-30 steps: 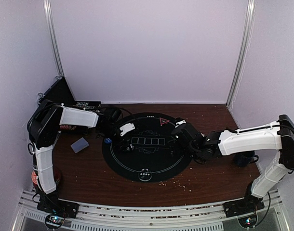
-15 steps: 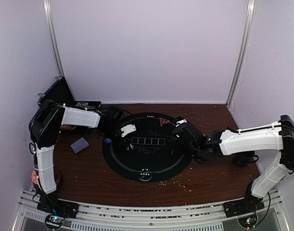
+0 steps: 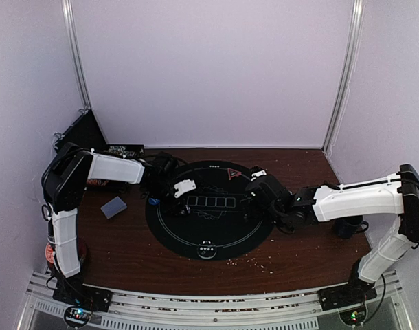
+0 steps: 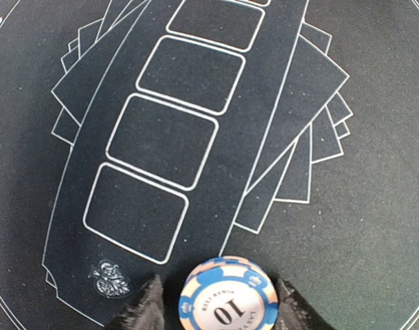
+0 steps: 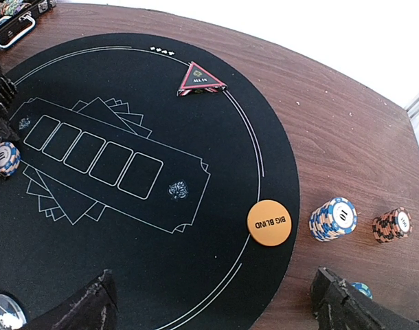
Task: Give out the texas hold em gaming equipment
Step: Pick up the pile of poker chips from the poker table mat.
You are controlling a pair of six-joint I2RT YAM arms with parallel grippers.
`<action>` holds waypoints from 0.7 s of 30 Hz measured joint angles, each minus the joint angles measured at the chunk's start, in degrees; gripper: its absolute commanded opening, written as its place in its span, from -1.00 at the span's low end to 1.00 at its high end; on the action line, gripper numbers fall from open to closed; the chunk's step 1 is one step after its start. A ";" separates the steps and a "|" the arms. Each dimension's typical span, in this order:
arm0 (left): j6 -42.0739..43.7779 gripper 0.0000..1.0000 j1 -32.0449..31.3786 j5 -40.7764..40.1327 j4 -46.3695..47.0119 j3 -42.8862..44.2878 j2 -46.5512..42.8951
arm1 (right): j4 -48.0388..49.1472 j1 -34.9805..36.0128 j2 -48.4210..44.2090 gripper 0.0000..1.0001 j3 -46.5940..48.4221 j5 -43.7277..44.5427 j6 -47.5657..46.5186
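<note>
A stack of blue-and-cream poker chips marked 10 stands on the black round mat, just off the end of the printed card boxes. My left gripper straddles it. The right finger is at the stack's edge and a thin dark gap shows at the left finger, so the jaws stand narrowly open. My right gripper hangs wide open over the mat's right edge with nothing between its fingers. Ahead of it lie the orange BIG BLIND button, a blue chip stack, an orange-black stack and the red triangle marker.
A grey-blue card deck lies left of the mat, and a blue button on the mat's left edge. The chip case sits at the back left. A dark mug stands by the right arm, and a red-topped can by the left base.
The left jaws have narrowed around the chip stack, and the left gripper has shifted slightly right. The right arm has barely moved and stays wide open.
</note>
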 measured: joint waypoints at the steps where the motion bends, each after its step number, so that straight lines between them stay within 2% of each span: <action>1: 0.00 0.00 -0.04 0.00 -0.07 0.00 -0.02 | 0.00 0.00 -0.02 1.00 0.00 0.07 0.00; 5: 0.42 -0.20 -0.37 -0.02 -0.15 -0.24 -0.26 | 0.00 0.00 -0.11 1.00 0.00 0.22 0.00; 11: 0.81 -0.76 -0.59 -0.37 -0.07 -0.66 -0.66 | -0.02 0.00 -0.94 1.00 0.00 0.33 0.00; 15: 0.76 -0.87 -0.68 -0.79 0.02 -0.74 -0.76 | 0.00 0.00 -1.11 1.00 0.00 0.35 0.00; 21: 0.26 -0.88 -0.92 -2.43 0.00 -0.72 -1.03 | 0.00 0.00 -1.25 1.00 -0.22 0.33 0.00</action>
